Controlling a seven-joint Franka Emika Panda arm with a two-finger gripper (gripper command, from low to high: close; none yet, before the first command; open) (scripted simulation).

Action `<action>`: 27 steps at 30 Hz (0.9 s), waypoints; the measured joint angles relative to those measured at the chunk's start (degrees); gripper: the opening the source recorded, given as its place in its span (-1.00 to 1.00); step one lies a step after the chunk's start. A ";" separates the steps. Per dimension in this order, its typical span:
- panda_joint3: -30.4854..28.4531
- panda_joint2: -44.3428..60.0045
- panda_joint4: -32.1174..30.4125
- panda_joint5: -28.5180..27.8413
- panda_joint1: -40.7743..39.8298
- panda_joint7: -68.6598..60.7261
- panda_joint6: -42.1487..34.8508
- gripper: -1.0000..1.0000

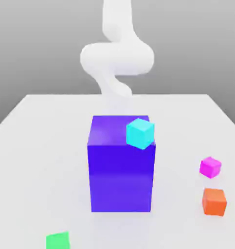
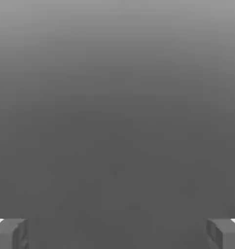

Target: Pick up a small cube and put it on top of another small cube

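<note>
Pink cube point(image 1: 210, 167) sits just beside the orange cube point(image 1: 214, 202), so the gripper point(image 2: 117, 233), fingers wide apart, might nudge either while descending.

White arm point(image 1: 117, 58) bent behind, gripper point(image 2: 117, 233) jaws wide apart.
</note>
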 joint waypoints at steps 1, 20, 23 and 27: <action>-0.36 1.29 -0.74 0.61 1.75 -2.27 0.81 0.00; -1.29 24.36 -13.66 9.98 29.72 -40.98 14.71 0.00; 0.00 27.92 -15.69 10.90 32.94 -46.64 16.94 0.00; 1.95 32.56 -18.43 11.24 36.91 -53.60 19.98 0.00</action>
